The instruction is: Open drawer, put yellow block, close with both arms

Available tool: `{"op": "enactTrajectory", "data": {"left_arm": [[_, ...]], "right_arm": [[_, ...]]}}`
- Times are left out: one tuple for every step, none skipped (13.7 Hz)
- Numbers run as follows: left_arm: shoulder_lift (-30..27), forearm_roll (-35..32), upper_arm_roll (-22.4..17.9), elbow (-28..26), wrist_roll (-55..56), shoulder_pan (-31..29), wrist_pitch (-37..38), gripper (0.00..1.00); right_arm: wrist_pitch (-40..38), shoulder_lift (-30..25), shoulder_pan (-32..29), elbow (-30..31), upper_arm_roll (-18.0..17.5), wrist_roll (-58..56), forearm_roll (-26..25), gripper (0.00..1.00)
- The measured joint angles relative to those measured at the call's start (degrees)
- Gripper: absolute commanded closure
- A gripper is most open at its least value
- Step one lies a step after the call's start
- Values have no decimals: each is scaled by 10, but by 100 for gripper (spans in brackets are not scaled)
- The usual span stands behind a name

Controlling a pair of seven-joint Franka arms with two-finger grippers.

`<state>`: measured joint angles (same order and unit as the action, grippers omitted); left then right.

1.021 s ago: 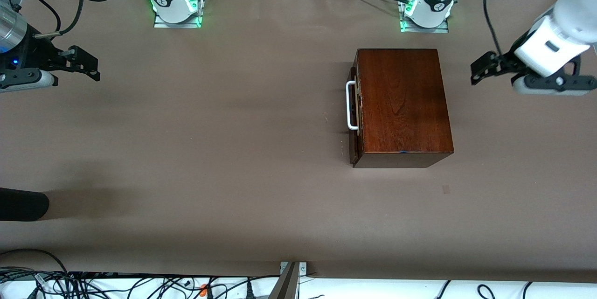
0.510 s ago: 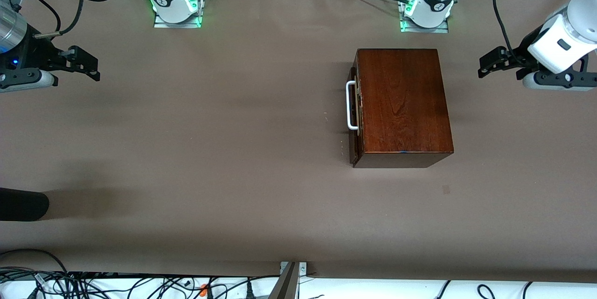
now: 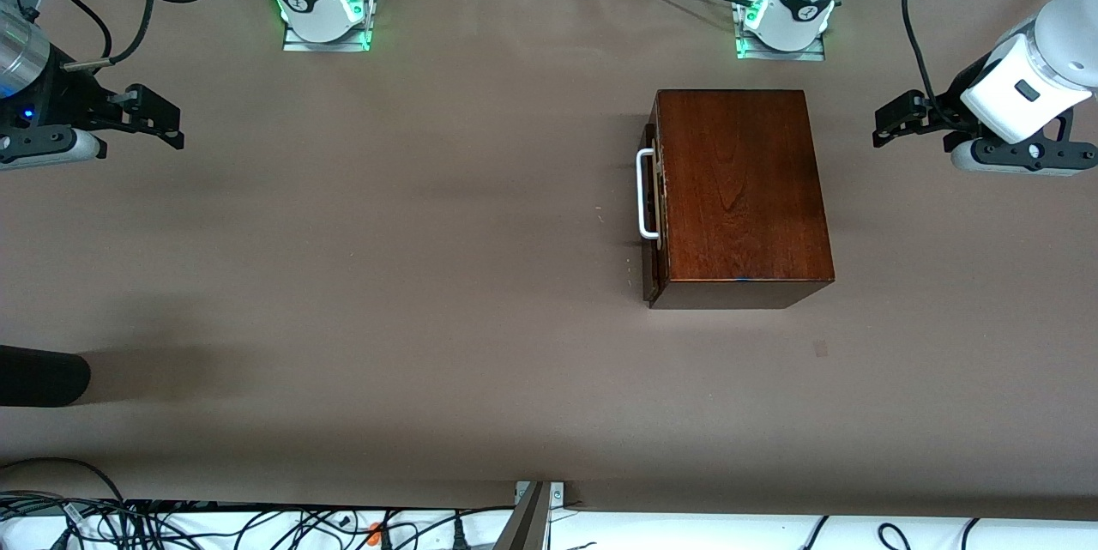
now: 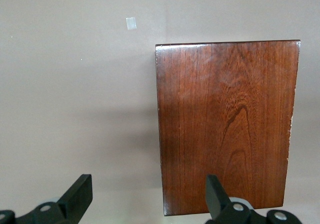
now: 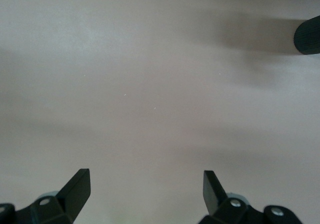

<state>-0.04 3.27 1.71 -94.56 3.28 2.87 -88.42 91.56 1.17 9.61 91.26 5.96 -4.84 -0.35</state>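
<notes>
The drawer sits pushed into the reddish-brown wooden box, and its white handle faces the right arm's end of the table. My left gripper hangs open and empty over the table, beside the box at the left arm's end. The left wrist view looks down on the box top, with the left gripper wide apart. Over bare table at the right arm's end, my right gripper waits open and empty; it is also in the right wrist view. The yellow block is out of view.
A black rounded object pokes onto the table at the right arm's end, near the front camera, and shows in the right wrist view. A small tape mark lies on the brown table nearer the camera than the box.
The left arm has drawn back a little from the box toward its own end of the table. The right arm and the box have not moved.
</notes>
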Motion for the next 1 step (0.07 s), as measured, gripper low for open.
{"op": "enactTrajectory", "data": {"left_arm": [[0, 0, 0, 1, 0, 0, 1, 0]], "right_arm": [[0, 0, 0, 0, 0, 0, 0, 0]]}}
